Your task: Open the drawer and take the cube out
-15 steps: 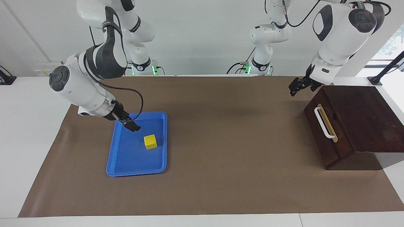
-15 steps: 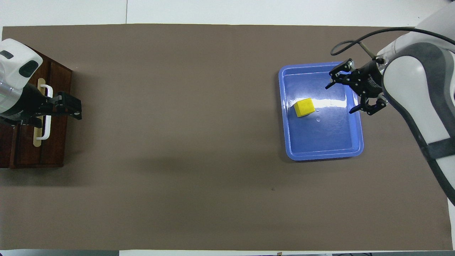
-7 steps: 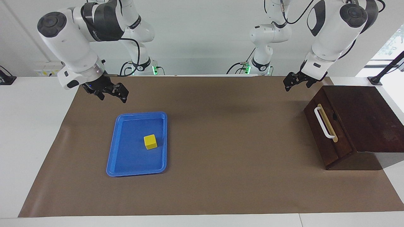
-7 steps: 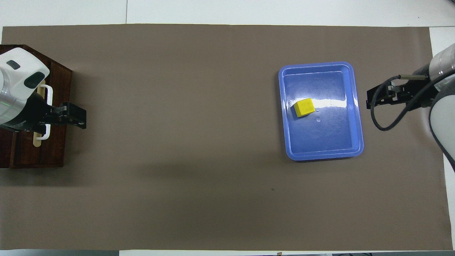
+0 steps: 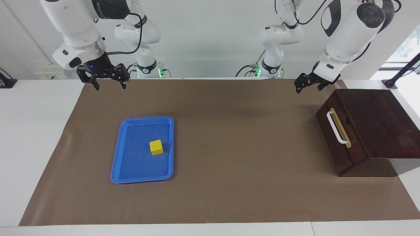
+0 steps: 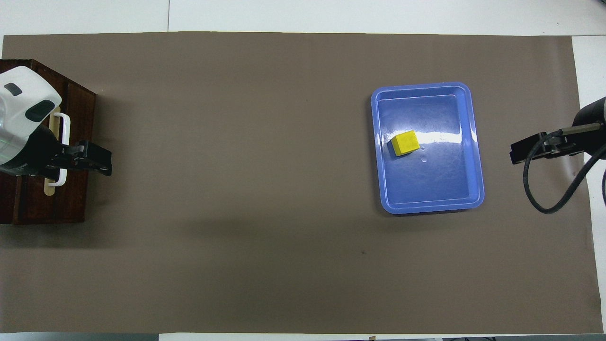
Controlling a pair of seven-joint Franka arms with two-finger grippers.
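The dark-brown drawer [image 5: 344, 144] with its white bar handle [image 5: 337, 127] is shut, at the left arm's end of the table; it also shows in the overhead view [image 6: 71, 199]. The yellow cube [image 5: 156, 147] lies in the flat blue tray [image 5: 141, 178], also seen from overhead as cube [image 6: 405, 143] and tray [image 6: 428, 206]. My right gripper [image 5: 109, 85] is open and empty, high over the mat's edge by its base, away from the tray; overhead it shows [image 6: 521, 151]. My left gripper [image 5: 303, 84] hangs over the mat beside the drawer, apart from the handle [image 6: 97, 161].
A brown mat [image 5: 236, 164] covers the table. The dark wooden cabinet [image 5: 384, 121] around the drawer stands at an angle at the mat's corner. White table margins [image 5: 32, 131] lie outside the mat.
My right gripper rose from just over the tray and drew back toward its base, empty. My left gripper shifted slightly away from the drawer. The cube stayed in the tray.
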